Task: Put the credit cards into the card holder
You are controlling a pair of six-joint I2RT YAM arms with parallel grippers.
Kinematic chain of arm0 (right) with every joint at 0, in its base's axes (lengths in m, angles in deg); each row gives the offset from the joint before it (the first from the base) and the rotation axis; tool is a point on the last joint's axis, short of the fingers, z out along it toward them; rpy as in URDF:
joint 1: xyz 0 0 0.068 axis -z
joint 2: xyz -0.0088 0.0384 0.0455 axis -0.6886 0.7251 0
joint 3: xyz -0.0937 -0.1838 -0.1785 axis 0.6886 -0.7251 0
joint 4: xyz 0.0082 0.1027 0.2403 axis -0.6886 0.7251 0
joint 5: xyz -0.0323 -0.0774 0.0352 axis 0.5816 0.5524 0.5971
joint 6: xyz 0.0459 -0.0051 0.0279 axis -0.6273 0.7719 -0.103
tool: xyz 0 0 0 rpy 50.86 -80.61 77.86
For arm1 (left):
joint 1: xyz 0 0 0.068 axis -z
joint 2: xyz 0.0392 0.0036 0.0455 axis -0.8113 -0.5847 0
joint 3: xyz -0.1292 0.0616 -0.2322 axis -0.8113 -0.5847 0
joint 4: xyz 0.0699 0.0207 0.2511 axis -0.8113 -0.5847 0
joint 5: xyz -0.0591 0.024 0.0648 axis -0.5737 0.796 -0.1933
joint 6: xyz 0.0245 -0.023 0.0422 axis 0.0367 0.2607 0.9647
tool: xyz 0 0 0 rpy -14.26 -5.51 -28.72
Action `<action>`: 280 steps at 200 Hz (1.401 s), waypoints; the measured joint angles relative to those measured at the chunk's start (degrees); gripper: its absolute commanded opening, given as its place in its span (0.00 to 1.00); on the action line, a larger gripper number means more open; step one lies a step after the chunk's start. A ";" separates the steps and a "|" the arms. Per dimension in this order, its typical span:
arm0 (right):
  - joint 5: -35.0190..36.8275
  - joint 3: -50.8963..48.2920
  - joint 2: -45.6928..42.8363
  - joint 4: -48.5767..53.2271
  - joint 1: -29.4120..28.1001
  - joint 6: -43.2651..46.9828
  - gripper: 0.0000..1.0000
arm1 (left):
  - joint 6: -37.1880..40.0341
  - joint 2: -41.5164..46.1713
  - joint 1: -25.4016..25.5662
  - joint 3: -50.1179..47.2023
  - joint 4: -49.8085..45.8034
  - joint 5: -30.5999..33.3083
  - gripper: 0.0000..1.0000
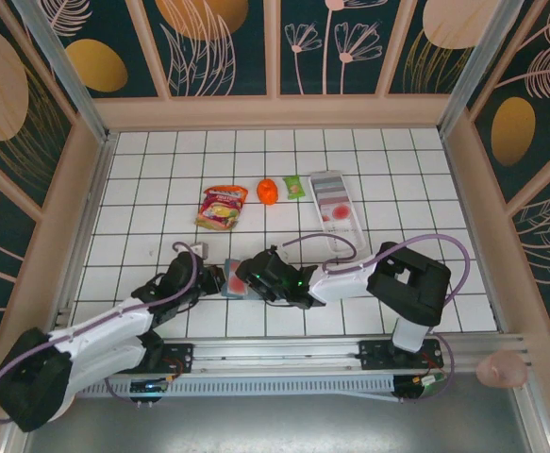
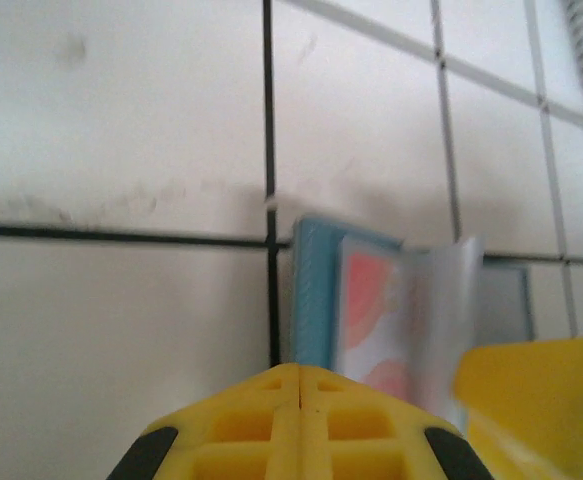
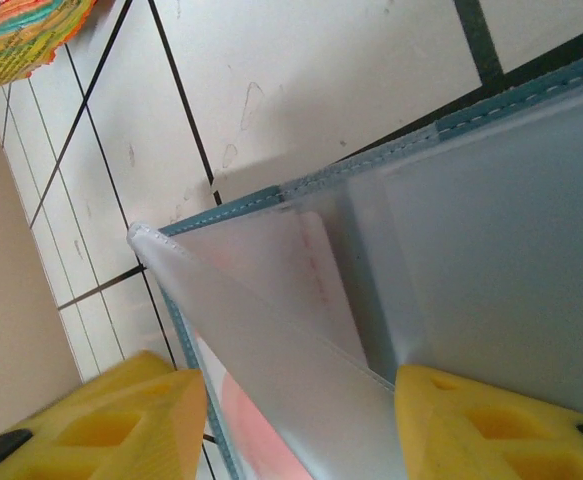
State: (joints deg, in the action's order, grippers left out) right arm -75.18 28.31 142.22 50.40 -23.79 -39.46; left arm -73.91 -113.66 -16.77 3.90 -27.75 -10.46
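Two tools attend the card holder point(image 1: 236, 280) on the near tabletop point(image 1: 161, 189). Nearest, the left tool point(image 2: 299, 375), fingers pressed together, moves by its edge. The right tool point(image 3: 296, 395), spread, straddles a raised clear sleeve point(image 3: 271, 330), seemingly to hold a pocket open. One pink-marked credit card point(image 2: 366, 300) sits inside. Farther off lies a white tray point(image 1: 314, 193).

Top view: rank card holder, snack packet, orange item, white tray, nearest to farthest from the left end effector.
1. card holder, just ahead of the left end effector
2. snack packet, farther back
3. orange item, back centre
4. white tray, back right
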 measured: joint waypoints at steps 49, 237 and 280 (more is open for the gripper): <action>0.00 0.04 0.00 0.13 0.04 -0.22 0.52 | -3.39 -3.98 0.00 5.86 -0.68 2.34 0.00; -3.39 3.72 4.17 -1.88 0.04 3.54 0.39 | -2.56 -11.28 -4.57 13.53 -3.72 1.40 0.00; -4.55 6.29 5.31 -2.69 -0.44 4.66 0.40 | -2.19 -11.21 -4.94 13.53 -3.80 1.79 0.00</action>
State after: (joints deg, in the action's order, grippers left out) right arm -79.73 34.61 147.53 47.72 -24.22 -34.80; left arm -76.10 -124.87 -21.71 17.43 -31.56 -8.67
